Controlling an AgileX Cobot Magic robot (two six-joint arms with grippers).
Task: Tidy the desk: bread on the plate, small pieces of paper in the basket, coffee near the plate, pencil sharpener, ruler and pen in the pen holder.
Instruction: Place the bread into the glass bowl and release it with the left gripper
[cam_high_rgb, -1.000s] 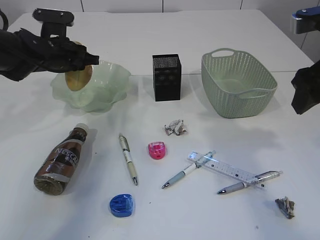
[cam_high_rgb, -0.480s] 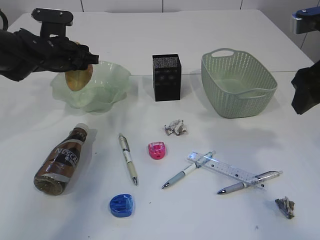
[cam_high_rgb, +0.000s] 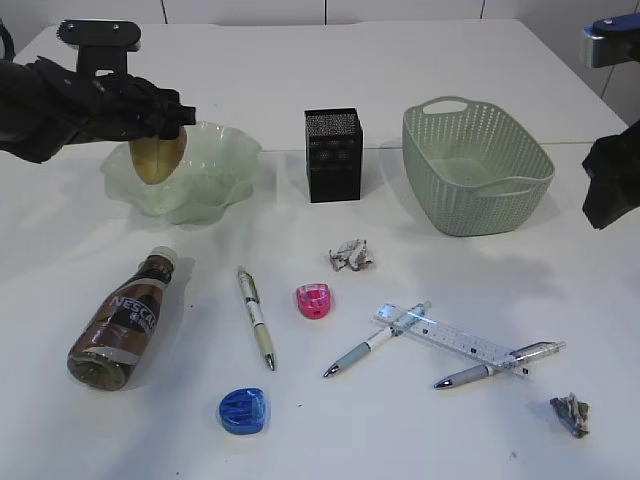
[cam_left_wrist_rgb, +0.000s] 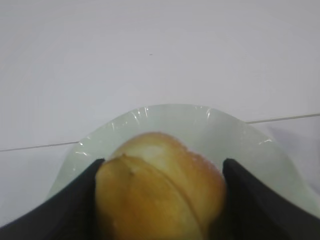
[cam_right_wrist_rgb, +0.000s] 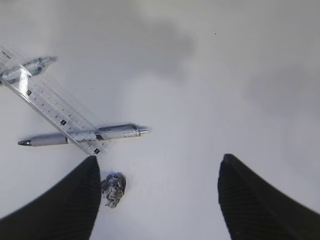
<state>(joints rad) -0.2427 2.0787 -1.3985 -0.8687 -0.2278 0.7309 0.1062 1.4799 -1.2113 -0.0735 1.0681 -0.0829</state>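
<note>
The golden bread (cam_high_rgb: 156, 160) hangs on end between my left gripper's jaws, over the left part of the pale green plate (cam_high_rgb: 215, 165). My left gripper (cam_high_rgb: 170, 125) is above it; in the left wrist view its jaws stand spread either side of the bread (cam_left_wrist_rgb: 160, 190), over the plate (cam_left_wrist_rgb: 250, 145). My right gripper (cam_right_wrist_rgb: 159, 170) hangs open above bare desk, with a paper wad (cam_right_wrist_rgb: 114, 189) by its left finger. The coffee (cam_high_rgb: 120, 322) lies on its side at front left. The ruler (cam_high_rgb: 450, 338) lies across two pens. The pen holder (cam_high_rgb: 333, 155) and basket (cam_high_rgb: 475, 165) stand at the back.
Another paper wad (cam_high_rgb: 351, 255) lies mid-desk. A pink sharpener (cam_high_rgb: 314, 300) and a blue one (cam_high_rgb: 243, 410) sit near a single pen (cam_high_rgb: 256, 318). The right arm (cam_high_rgb: 612, 185) hovers at the right edge, beyond the basket.
The left jaws have spread wider and the bread still hangs above the plate. The right arm has not moved.
</note>
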